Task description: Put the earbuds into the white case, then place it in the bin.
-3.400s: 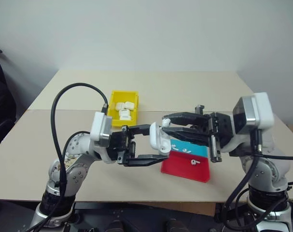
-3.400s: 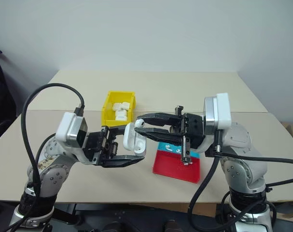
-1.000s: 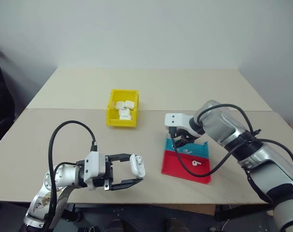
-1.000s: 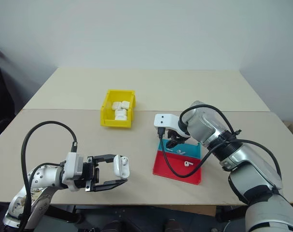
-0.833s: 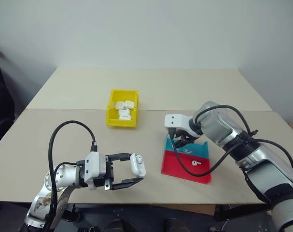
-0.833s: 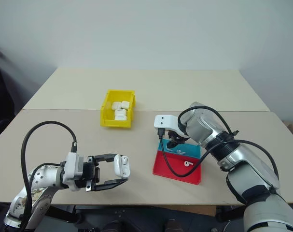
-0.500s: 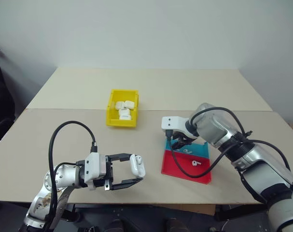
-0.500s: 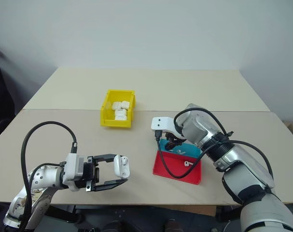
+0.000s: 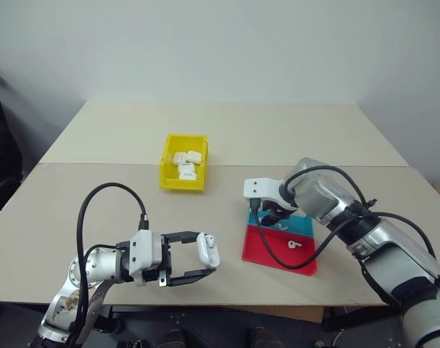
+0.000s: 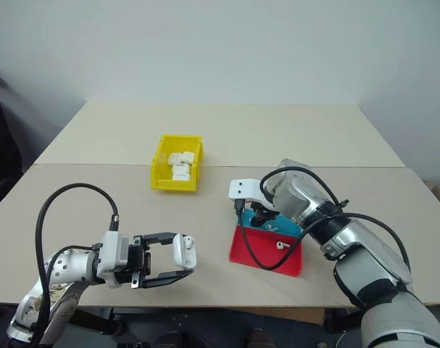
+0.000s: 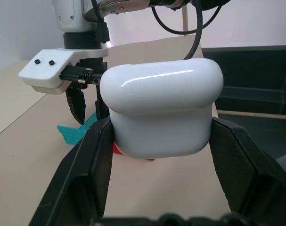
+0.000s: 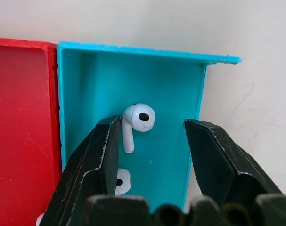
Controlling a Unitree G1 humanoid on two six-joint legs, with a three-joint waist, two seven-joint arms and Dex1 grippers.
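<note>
My left gripper is held level near the table's front edge, shut on the white case. In the left wrist view the case sits between both black fingers. My right gripper points down into the teal end of the tray. Its jaws are open, one on each side of an earbud without touching it. A second earbud lies close by on the teal floor, and a third rests on the red part. The yellow bin stands further back, left of centre.
Several white cases lie inside the bin. The tray's teal wall rises close beside my right finger. A black cable loops from my right wrist over the tray. Bare tabletop lies between the bin, the tray and my left gripper.
Since the earliest frames my grippers have parted. The left sank toward the front edge with the case and the right dropped onto the tray. Over the last second nothing visibly moved.
</note>
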